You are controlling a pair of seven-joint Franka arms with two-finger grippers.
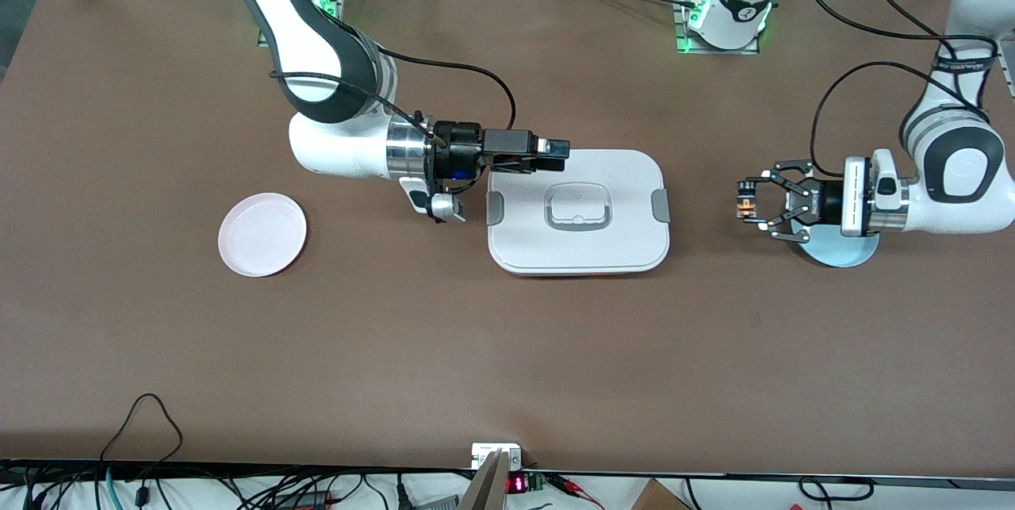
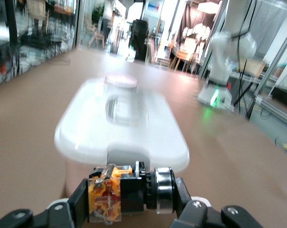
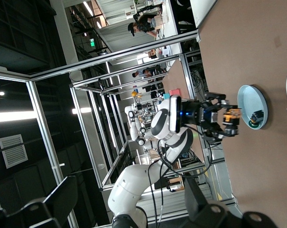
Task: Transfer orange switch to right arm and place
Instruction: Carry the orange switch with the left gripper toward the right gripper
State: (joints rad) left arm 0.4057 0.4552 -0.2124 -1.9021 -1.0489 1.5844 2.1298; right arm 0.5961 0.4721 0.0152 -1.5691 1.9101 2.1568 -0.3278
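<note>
L gripper [image 1: 745, 208] is up in the air twd the left arm's end of the table [image 1: 507, 351], just off the blue plate [image 1: 840, 252], fingers clamped tight on the orange switch [image 1: 744, 207]; the switch is off the table, orange end showing in the left wrist view [image 2: 105, 199]. R gripper [image 1: 555, 153] is over the edge of the white lidded box [image 1: 579, 212] mid-table, fingers wide apart, holding nothing. Pink plate [image 1: 262, 234] sits twd the right arm's end.
</note>
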